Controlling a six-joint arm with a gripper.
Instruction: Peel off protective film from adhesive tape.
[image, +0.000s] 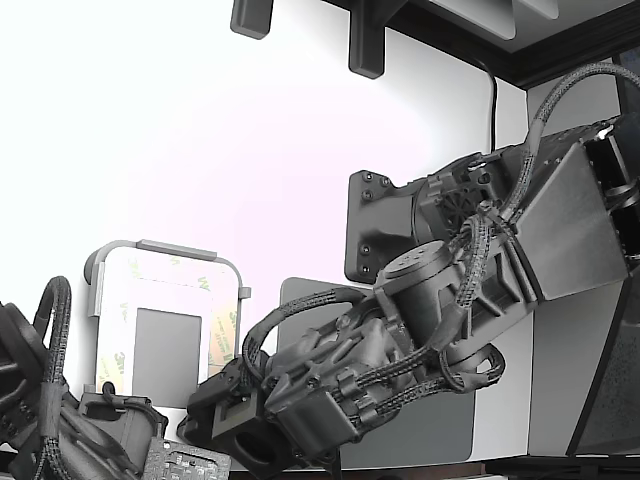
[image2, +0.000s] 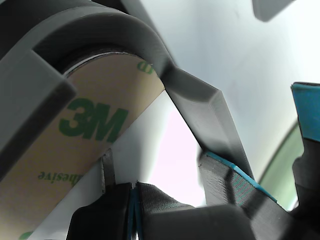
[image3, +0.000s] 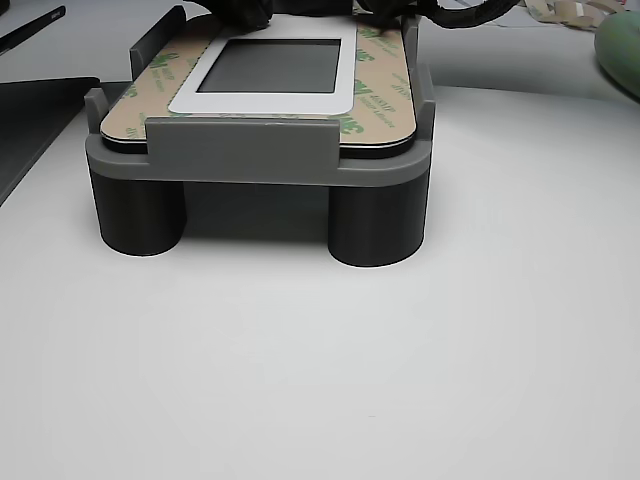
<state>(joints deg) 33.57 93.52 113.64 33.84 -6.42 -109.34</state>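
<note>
Gripper (image2: 165, 192): jaws seen closed, blue-lined pads (image2: 240, 177) together, nothing pinched, at the lower centre of the wrist view beside a rounded plate corner. Protective film (image2: 75, 145): tan, green-printed, seen lying flat on the plate border, left of centre. Plate (image3: 262, 102) is seated in a grey fixture (image3: 250, 160) on the white table (image3: 400, 380), upper centre of the other view.

White desk (image: 200, 150), washed out by strong light in the exterior view. Large grey mat (image: 440, 430) lying flat toward the exterior view's right. Dark brackets (image: 366, 40) hanging in from above. Black cable (image: 493, 100) running down the far edge. Dark panel (image3: 30, 110) at the other view's left.
</note>
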